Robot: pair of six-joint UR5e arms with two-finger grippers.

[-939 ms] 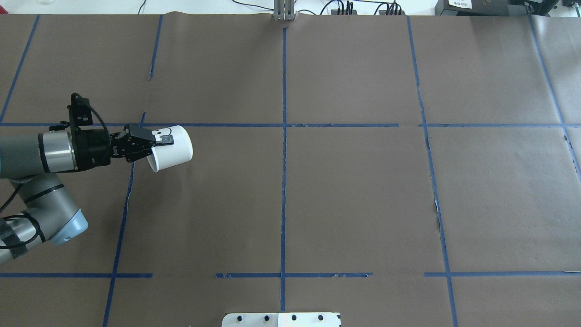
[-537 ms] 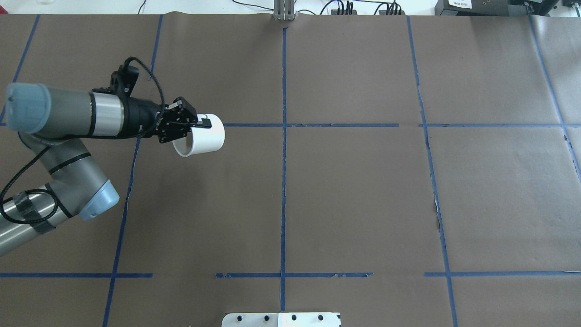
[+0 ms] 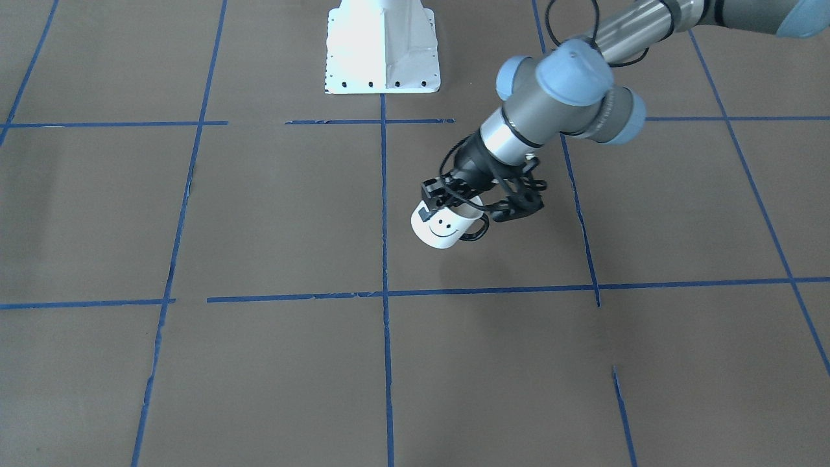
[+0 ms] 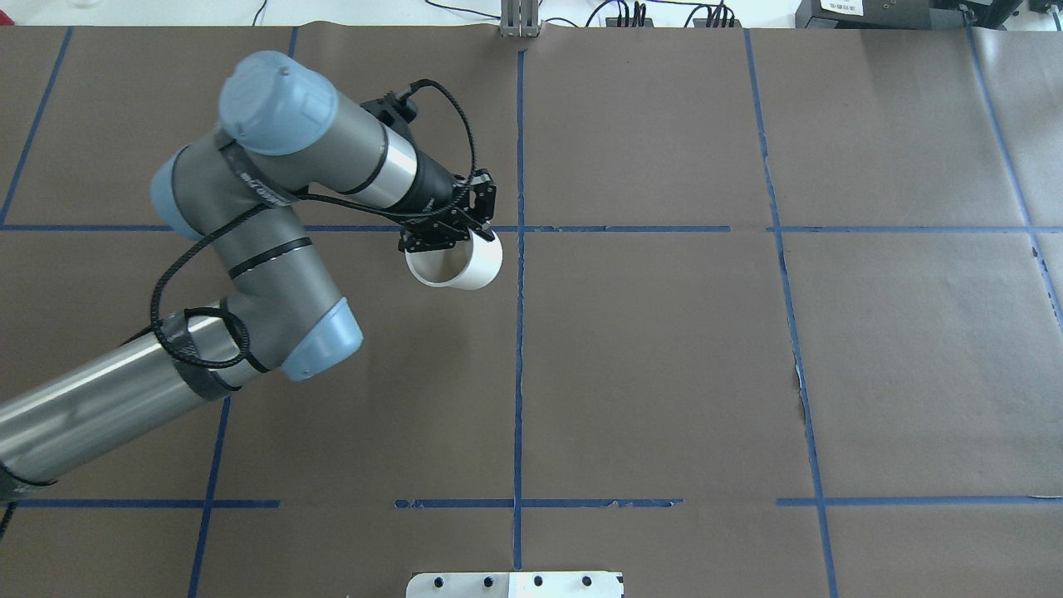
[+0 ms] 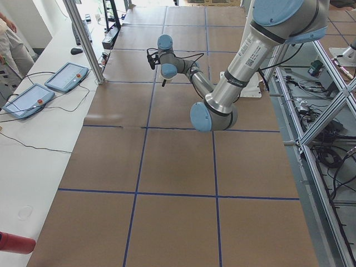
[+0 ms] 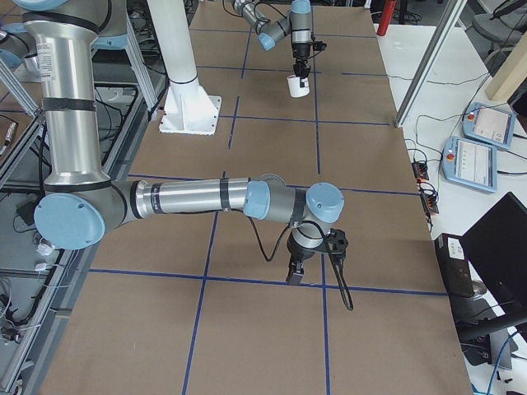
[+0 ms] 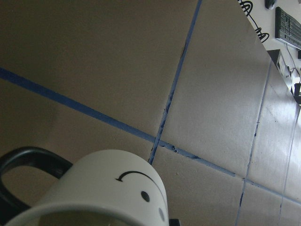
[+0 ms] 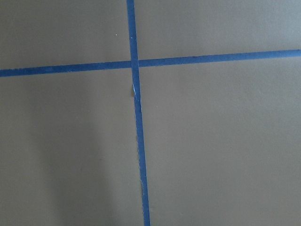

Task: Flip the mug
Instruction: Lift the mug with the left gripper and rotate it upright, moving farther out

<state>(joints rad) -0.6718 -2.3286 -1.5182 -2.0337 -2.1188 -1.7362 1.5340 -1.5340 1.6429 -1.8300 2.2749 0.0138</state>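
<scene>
1. Table: covered in brown paper and divided into rectangles by blue tape lines; it fills the overhead view.

2. Left arm: enters the overhead view at the lower left, folds at the elbow and reaches toward the frame centre. In the front-facing view it descends from the upper right.

3. Right arm: appears in the right side view, stretched across the middle of that frame with its wrist pointing down at the paper.

4. White base plate: upper centre of the front-facing view.

5. Mug: white and held in the air, tilted.
   - Overhead view: just left of the central vertical tape line and just below the upper horizontal line, with its open mouth showing.
   - Front-facing view: near frame centre, with its closed base pointing to the lower left.

6. Left gripper: clamped on the mug's rim, with one finger on the outside wall.

7. Right gripper: well above the table at lower centre of the right side view. Whether its jaws are apart or together cannot be told.

8. Black handle: on the mug's right side in the front-facing view.

9. Smiley face: on the mug wall, turned toward the front-facing camera.
</scene>
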